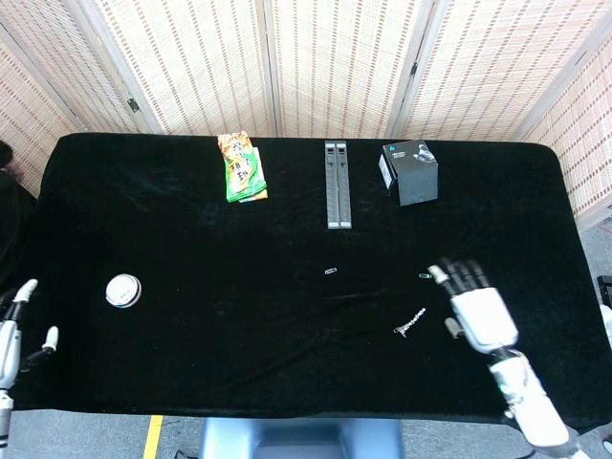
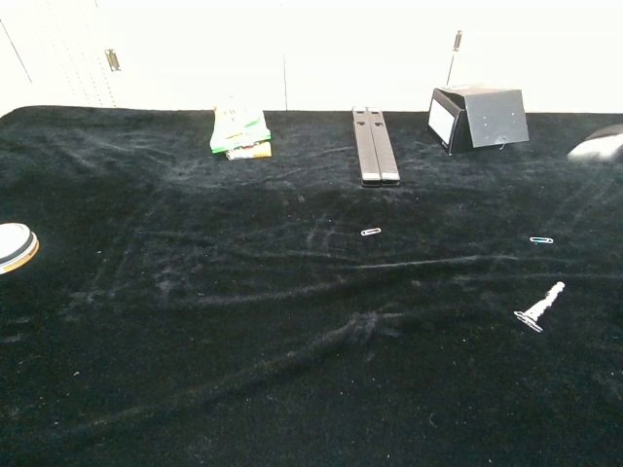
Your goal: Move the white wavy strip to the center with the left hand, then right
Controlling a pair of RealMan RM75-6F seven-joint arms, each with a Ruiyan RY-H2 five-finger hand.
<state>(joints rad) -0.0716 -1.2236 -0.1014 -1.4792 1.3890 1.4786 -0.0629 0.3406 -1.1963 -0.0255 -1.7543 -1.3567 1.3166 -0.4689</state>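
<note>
Strip (image 1: pixel 410 322) lies flat on the black table (image 1: pixel 191 268), right of centre toward the near edge, untouched. Right hand (image 1: pixel 476 311) hovers just right of it, fingers spread, holding nothing. Left hand (image 1: pixel 11 330) sits at the near left edge, fingers apart, empty.

One wavy strip (image 1: pixel 410 322), two paper clips (image 1: pixel 330 273), one tin (image 1: pixel 122 290).
</note>
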